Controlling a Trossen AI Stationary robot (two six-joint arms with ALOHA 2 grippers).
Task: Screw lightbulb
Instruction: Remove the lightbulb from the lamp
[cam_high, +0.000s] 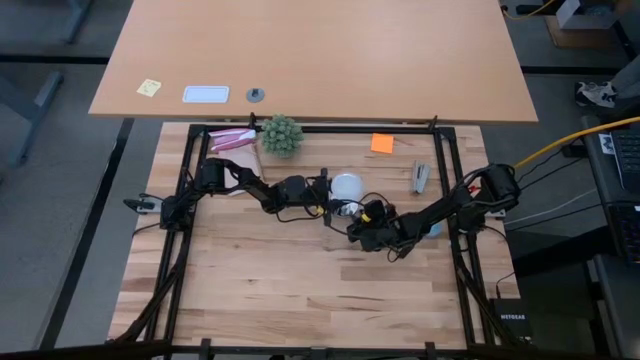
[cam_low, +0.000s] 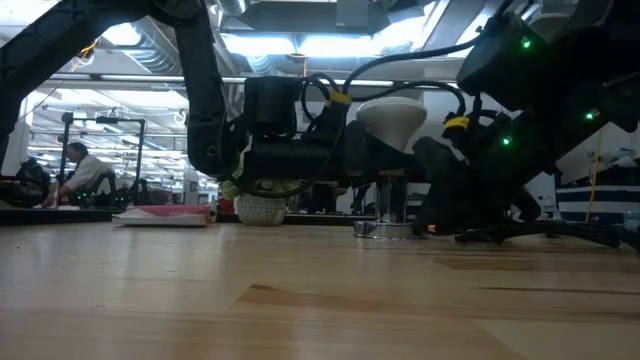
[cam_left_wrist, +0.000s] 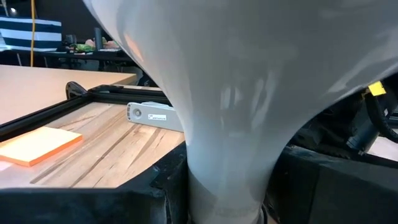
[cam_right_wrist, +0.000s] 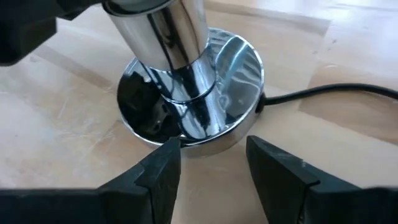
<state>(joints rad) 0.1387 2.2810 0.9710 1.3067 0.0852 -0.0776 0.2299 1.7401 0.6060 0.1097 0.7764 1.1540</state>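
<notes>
The white frosted lightbulb stands upright, dome up, at the table's middle. It fills the left wrist view. My left gripper reaches in level from the table's left and is shut on it. Under the bulb stands the chrome socket, a shiny tube on a round disc with a black cord. The fingers hide whether the bulb's base is in the tube. My right gripper is open and slants down from the right. Its fingertips stand at the disc's near rim; whether they touch it, I cannot tell. My left gripper pinches the bulb's narrow neck, just below the cone, between its two fingers. The fingers come in level from the table's left. The bulb stands upright in the hold with its dome above the fingers, over the socket's tube.
At the back of the wooden top are a small green plant, a pink thing, an orange sticky pad and a grey-white stapler-like thing. A light-blue object lies by the right arm. Black frame rails border the top.
</notes>
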